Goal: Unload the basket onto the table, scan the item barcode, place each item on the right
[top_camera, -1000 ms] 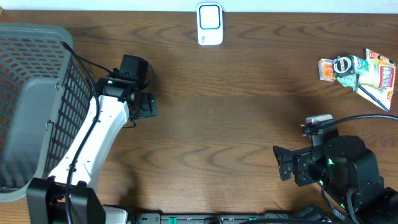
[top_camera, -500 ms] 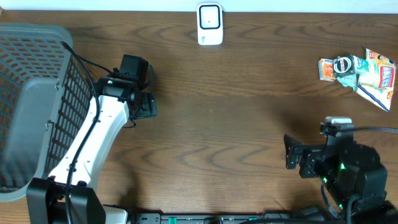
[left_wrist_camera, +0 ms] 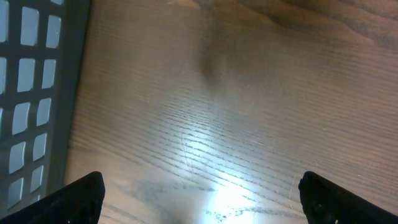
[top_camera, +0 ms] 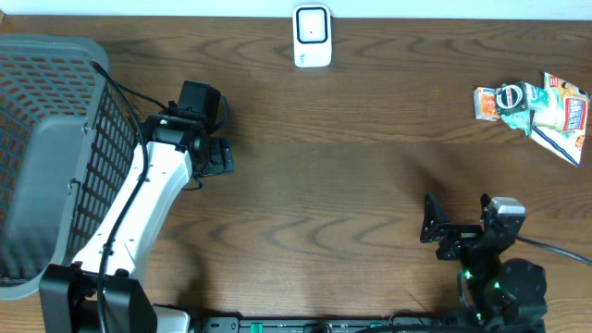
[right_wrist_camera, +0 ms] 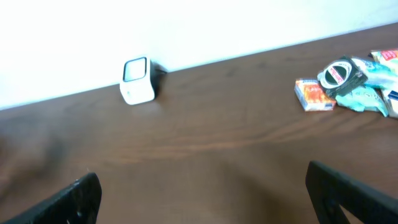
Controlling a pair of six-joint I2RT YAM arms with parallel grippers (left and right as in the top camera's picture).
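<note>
Overhead: the right hand (top_camera: 458, 222) is spread wide and empty, with the snack packets (top_camera: 532, 106) well ahead to its right. Left wrist: the left hand (left_wrist_camera: 199, 202) is wide above the table (left_wrist_camera: 249, 112), a basket (left_wrist_camera: 31, 93) to its left. Right wrist: the scanner (right_wrist_camera: 137, 79) is ahead-left, the packets (right_wrist_camera: 342, 84) ahead-right.

The dark wood-grain worktop (top_camera: 351, 185) carries a white scanner (top_camera: 312, 35) at its far edge, a heap of snack packets (top_camera: 535, 109) far right, and a grey mesh basket (top_camera: 55, 46) at left.
</note>
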